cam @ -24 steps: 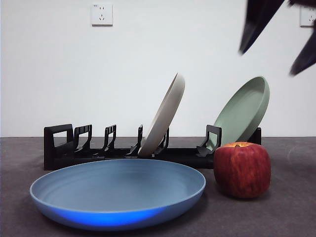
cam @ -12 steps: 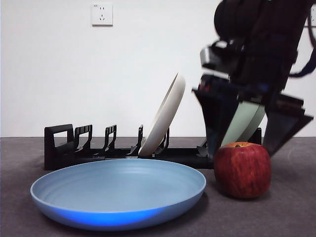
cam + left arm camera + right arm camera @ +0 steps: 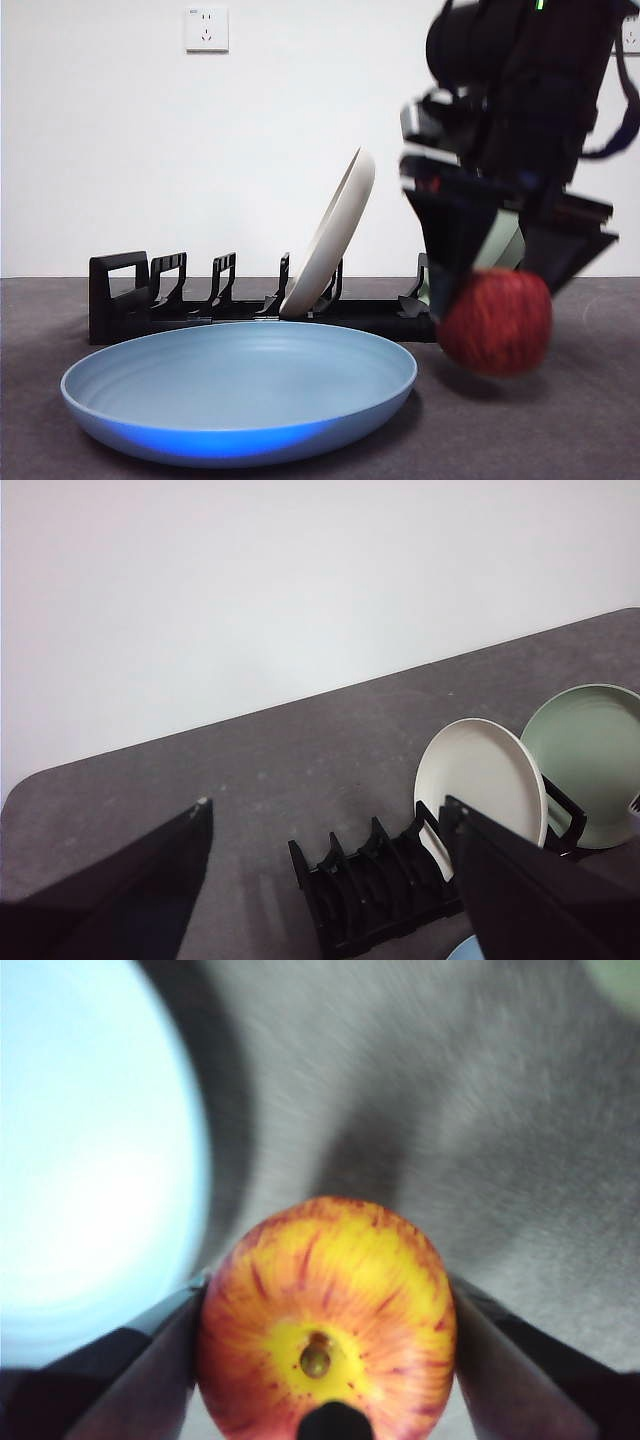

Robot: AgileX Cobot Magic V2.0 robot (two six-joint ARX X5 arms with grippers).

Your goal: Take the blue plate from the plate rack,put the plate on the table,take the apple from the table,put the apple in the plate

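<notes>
The blue plate [image 3: 238,392] lies flat on the dark grey table [image 3: 560,440] in front of the black plate rack [image 3: 190,305]. My right gripper [image 3: 497,290] is shut on the dark red apple [image 3: 496,322] and holds it just above the table, right of the plate. In the right wrist view the apple [image 3: 325,1315] sits between both jaws, with the blue plate [image 3: 90,1160] beside it. My left gripper [image 3: 330,880] is open and empty, high above the rack [image 3: 380,890].
A cream-white plate [image 3: 332,232] leans in the rack's middle. A sage-green plate [image 3: 500,250] stands at the rack's right end, mostly hidden behind my right arm. Both show in the left wrist view, cream [image 3: 480,780] and green [image 3: 590,760]. A white wall is behind.
My right arm came down from the upper right onto the apple, shut on it and lifted it slightly off the table. The blue plate has not moved.
</notes>
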